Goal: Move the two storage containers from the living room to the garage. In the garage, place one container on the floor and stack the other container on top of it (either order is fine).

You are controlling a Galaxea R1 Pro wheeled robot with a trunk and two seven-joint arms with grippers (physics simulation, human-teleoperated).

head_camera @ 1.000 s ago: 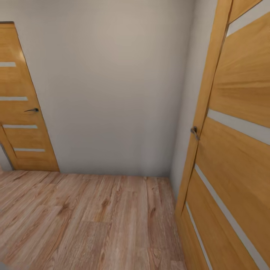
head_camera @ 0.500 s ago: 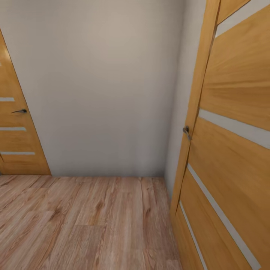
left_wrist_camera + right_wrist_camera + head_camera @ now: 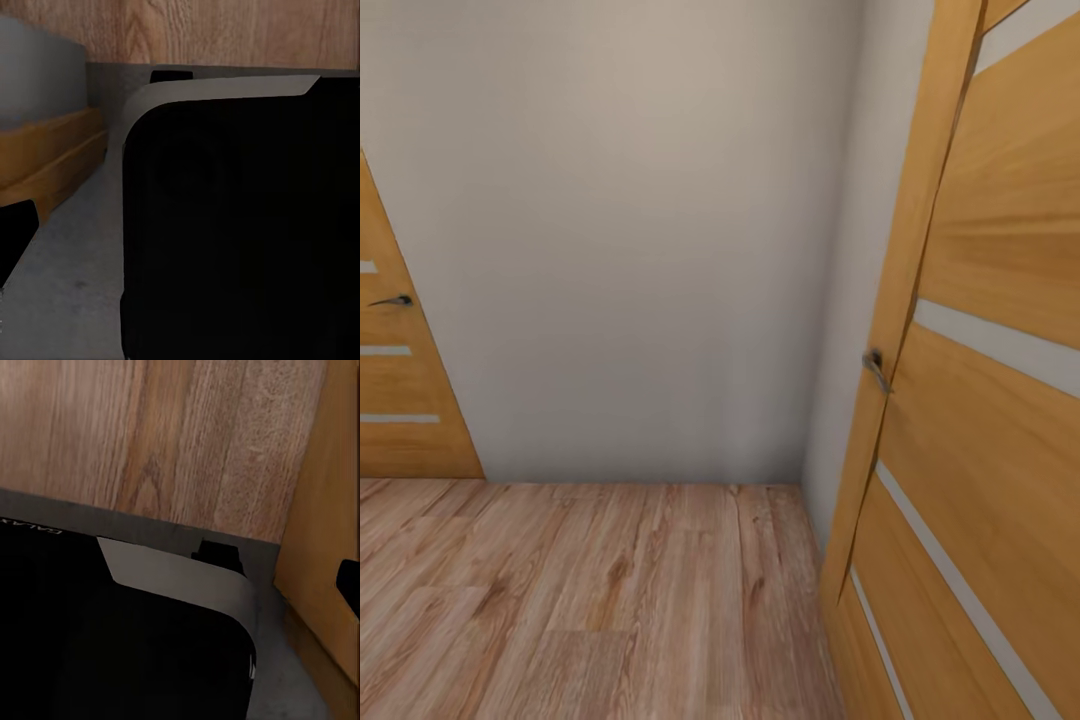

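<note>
Nearest in the head view: light wood-plank floor (image 3: 590,600), running toward a corner. At near right, an open wooden door (image 3: 980,430) with pale horizontal strips, at a slant to the camera, a dark metal handle (image 3: 875,368) on its edge. Beyond, a plain pale wall (image 3: 630,240) across the far side, meeting the floor at a straight line. At far left, part of a second wooden door (image 3: 400,400) of the same make, with its own small dark handle (image 3: 392,300).

In the left wrist view, a dark robot body panel (image 3: 240,240) up close, wood planks and a wooden door edge past it. In the right wrist view, much the same dark panel (image 3: 112,637) over planks. Gripper openings: cannot tell, either side. Storage containers nowhere among these surroundings; a hallway corner instead.
</note>
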